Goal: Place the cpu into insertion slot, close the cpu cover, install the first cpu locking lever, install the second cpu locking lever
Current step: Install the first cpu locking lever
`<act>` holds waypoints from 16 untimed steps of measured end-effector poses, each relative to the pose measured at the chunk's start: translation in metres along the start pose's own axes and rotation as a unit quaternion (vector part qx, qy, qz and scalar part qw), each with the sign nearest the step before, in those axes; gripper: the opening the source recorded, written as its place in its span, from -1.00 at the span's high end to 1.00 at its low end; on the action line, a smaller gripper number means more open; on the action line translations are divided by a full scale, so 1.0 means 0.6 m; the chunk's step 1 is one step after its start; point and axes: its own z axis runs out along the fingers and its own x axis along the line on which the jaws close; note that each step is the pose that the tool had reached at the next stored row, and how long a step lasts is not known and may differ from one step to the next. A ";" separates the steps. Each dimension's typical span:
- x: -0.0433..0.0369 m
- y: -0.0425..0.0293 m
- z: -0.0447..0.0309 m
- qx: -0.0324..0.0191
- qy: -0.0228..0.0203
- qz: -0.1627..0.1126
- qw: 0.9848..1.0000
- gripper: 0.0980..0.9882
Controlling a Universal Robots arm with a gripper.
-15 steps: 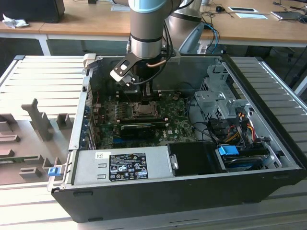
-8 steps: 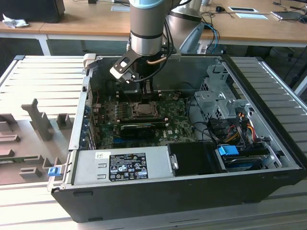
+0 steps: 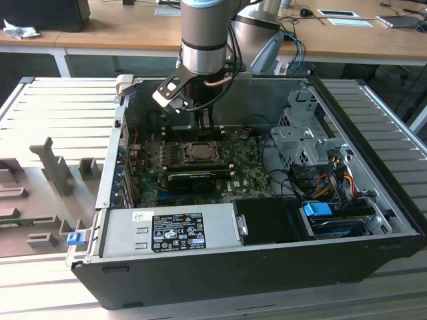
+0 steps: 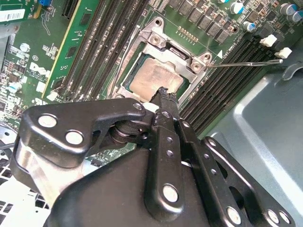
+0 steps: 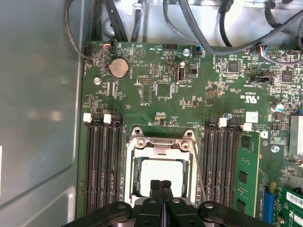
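Two mem-slot banks [image 5: 102, 163] flank cpu cover [image 5: 161, 143] w/ jaws closed over it.

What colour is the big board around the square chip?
The flat circuit board is green, clearest in the first wrist view.

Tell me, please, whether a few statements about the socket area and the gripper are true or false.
1. The cpu lies in the insertion slot. True.
2. The gripper has its fingers spread wide. False: they are shut together, over one edge of the cpu.
3. The cpu cover stands upright. False: it lies flat around the cpu, whose pale top shows through its window.
4. A round coin battery sits on the motherboard. True.
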 end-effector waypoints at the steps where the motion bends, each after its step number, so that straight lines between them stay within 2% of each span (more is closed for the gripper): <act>1: 0.000 0.000 -0.001 0.000 0.000 0.000 1.000 0.98; 16: 0.001 0.001 -0.027 0.000 0.000 0.000 1.000 0.98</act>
